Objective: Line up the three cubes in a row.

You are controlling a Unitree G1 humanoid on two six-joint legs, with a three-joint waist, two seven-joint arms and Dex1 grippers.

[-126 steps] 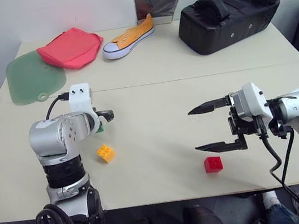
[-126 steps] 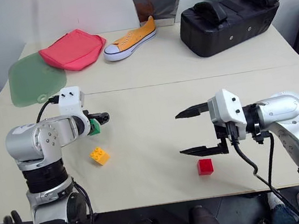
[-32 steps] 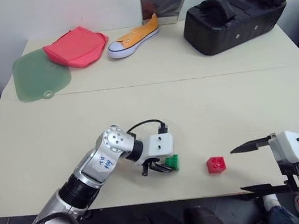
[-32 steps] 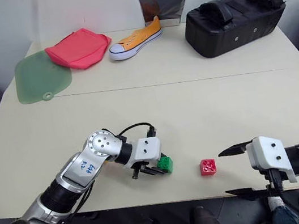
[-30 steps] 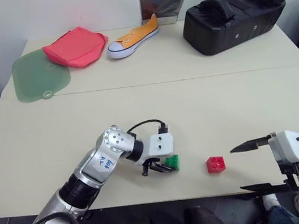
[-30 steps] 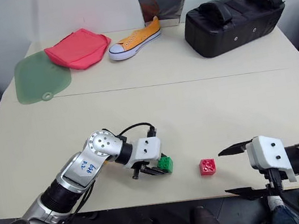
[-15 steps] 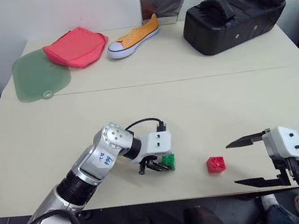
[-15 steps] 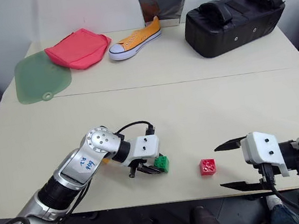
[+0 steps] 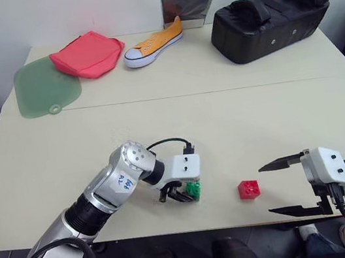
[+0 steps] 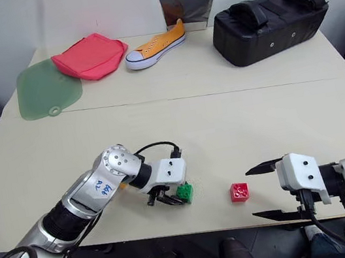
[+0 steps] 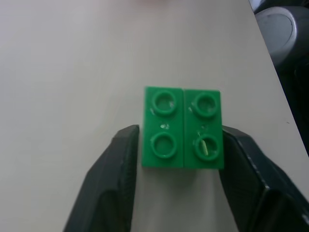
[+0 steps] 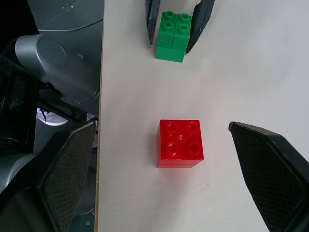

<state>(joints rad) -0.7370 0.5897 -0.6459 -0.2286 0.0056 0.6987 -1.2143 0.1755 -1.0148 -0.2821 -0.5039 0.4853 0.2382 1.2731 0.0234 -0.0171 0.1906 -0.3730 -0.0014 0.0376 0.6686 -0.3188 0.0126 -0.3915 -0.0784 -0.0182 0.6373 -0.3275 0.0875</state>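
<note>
A green cube (image 9: 195,189) rests on the table near its front edge. My left gripper (image 11: 180,130) is open around it, one black finger (image 11: 123,159) on each side with a thin gap. A red cube (image 9: 248,188) sits a short way to the right of the green one, in line with it. My right gripper (image 9: 264,190) hovers just right of the red cube, wide open and empty, its fingertips (image 12: 241,133) pointing toward it. The third cube is hidden.
At the back of the table lie a black bag (image 9: 267,20), an orange shoe (image 9: 151,42), a silver pouch (image 9: 188,4), a red cloth (image 9: 86,53) and a green mat (image 9: 45,87). The table's front edge (image 9: 229,227) runs just below both cubes.
My left gripper's fingers have parted from the green cube, which was held and now sits on the table. The wrist turned a lot, from sideways to slanting downward. The right gripper moved across and down.
</note>
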